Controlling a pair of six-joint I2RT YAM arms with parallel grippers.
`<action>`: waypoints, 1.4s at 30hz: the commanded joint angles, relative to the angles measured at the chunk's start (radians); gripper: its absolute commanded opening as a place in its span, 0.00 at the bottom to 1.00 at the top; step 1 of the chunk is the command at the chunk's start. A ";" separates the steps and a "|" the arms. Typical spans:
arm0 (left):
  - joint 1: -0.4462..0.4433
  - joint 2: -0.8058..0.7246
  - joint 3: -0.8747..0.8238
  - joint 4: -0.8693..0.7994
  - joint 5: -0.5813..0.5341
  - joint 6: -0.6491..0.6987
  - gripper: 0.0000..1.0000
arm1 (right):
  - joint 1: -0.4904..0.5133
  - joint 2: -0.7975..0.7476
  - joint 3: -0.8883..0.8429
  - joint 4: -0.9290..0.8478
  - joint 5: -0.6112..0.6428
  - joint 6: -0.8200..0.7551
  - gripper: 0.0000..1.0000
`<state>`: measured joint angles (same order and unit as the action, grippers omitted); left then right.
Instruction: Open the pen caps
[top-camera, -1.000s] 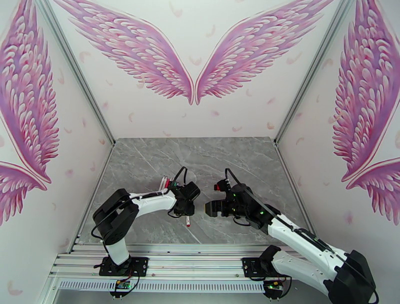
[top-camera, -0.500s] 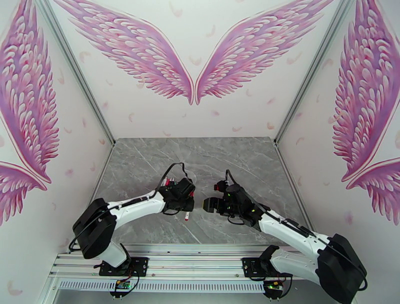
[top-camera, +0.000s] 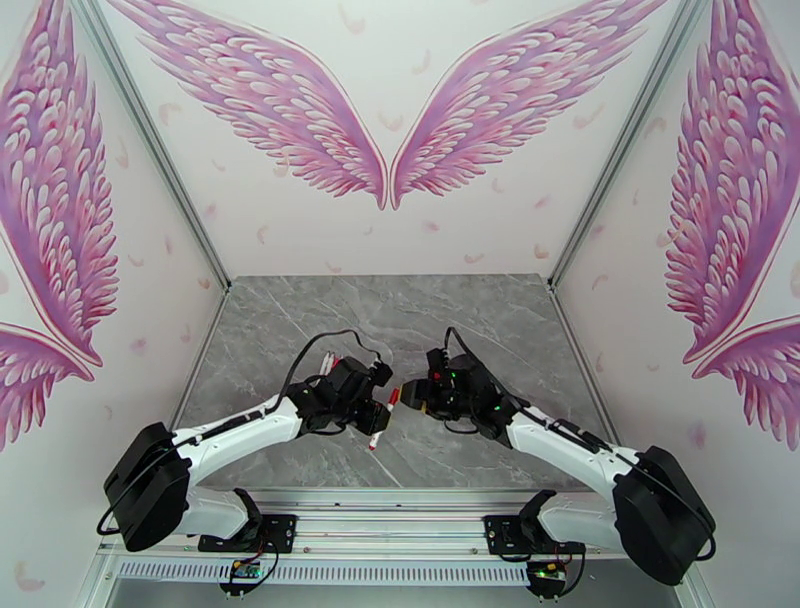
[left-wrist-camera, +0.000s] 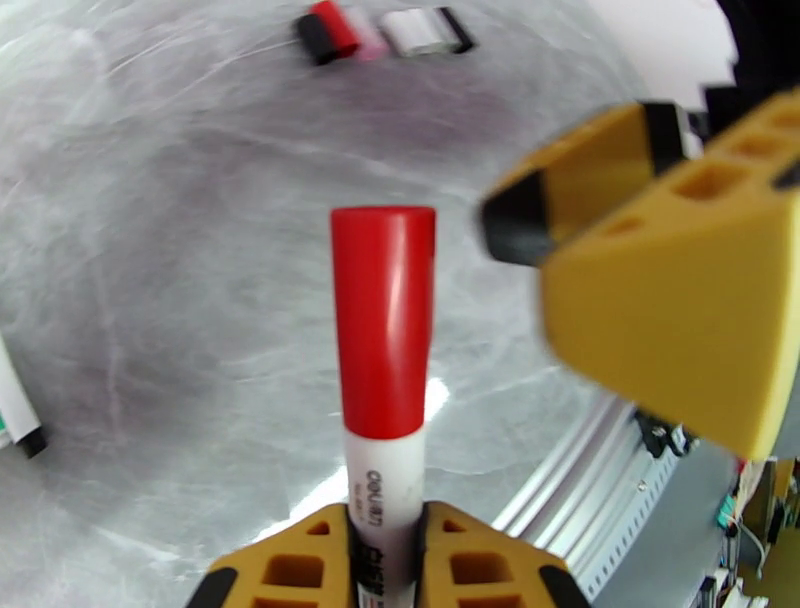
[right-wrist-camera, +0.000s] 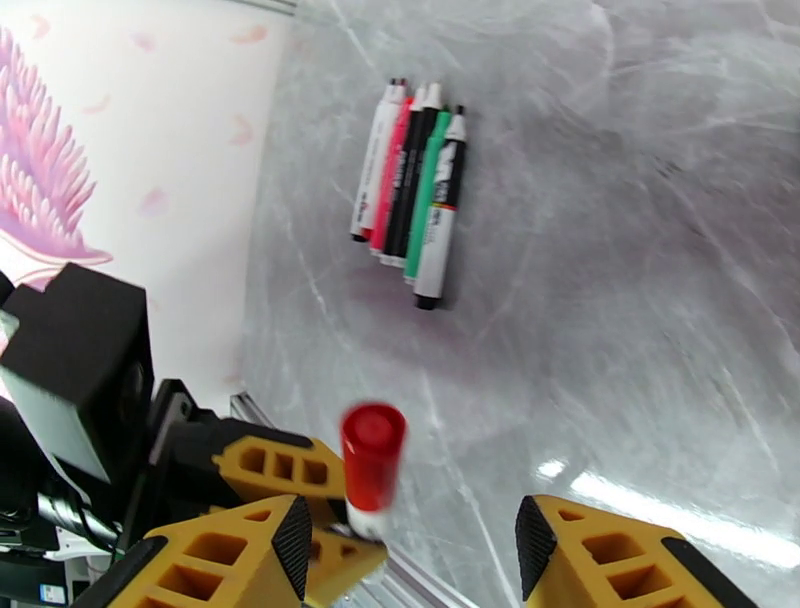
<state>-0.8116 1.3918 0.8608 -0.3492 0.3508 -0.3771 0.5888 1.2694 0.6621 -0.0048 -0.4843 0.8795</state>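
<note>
Over the table (top-camera: 300, 330), both arms have closed in. Left hand (left-wrist-camera: 385, 575), clamped on white barrel (left-wrist-camera: 385, 490), now tilts red pen cap (left-wrist-camera: 383, 320) toward right hand (right-wrist-camera: 410, 540), whose jaws have narrowed from wide to approx. half-open. They frame the cap w/o gripping it yet. Pull-off looks imminent; spare pens (right-wrist-camera: 410, 190) lie nearby.

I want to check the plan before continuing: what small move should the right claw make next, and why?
Probably close the right claw on the red cap. The left claw grips the white pen barrel, and the cap appears between the right claw's open fingers.
</note>
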 joint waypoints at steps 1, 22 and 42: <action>0.002 -0.027 0.002 0.025 0.078 0.043 0.14 | -0.005 0.030 0.041 0.025 -0.073 0.004 0.58; 0.005 -0.036 0.013 0.018 0.106 0.047 0.13 | -0.004 0.094 0.081 0.026 -0.149 -0.014 0.39; 0.031 -0.169 -0.131 0.196 0.164 -0.062 0.31 | -0.015 0.039 0.100 0.059 -0.145 0.082 0.15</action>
<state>-0.7891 1.2659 0.7681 -0.2386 0.4709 -0.3923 0.5854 1.3396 0.7372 0.0189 -0.6292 0.9173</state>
